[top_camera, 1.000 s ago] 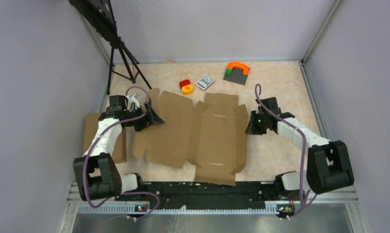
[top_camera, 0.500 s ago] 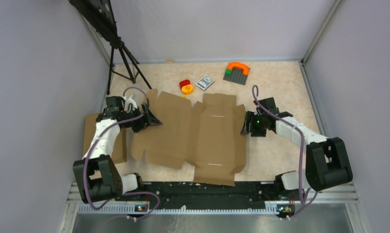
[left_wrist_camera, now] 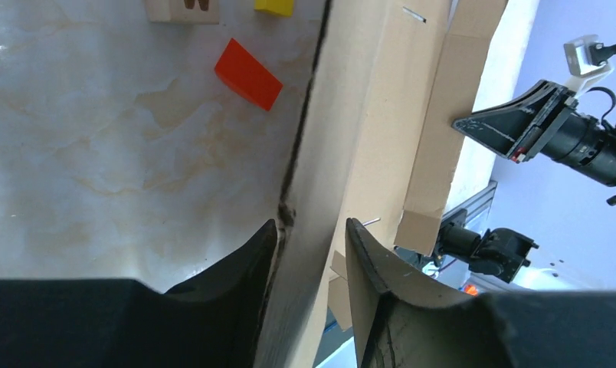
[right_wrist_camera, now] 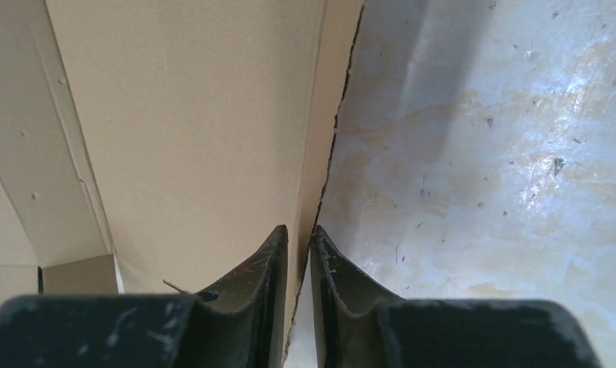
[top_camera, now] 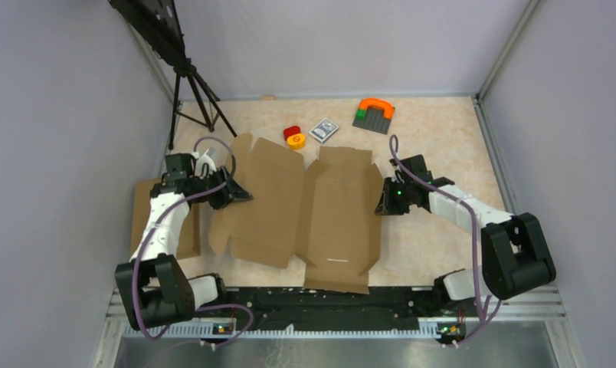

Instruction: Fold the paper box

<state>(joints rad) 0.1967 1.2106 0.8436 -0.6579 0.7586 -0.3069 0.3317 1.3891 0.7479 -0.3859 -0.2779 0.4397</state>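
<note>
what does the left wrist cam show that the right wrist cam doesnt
Only the left wrist view: the left hand straddling a raised cardboard edge, a red wedge block, a yellow block, a pale block, and the right arm beyond the flap.
Only the right wrist view: a close-up of the right hand, its fingers nearly together over the sheet's edge.
Both: the paper box running between that camera's own fingers, and the marbled table.

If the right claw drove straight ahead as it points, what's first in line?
The paper box: its right edge sits inside the right claw, so it would likely just ride further onto the cardboard.
</note>
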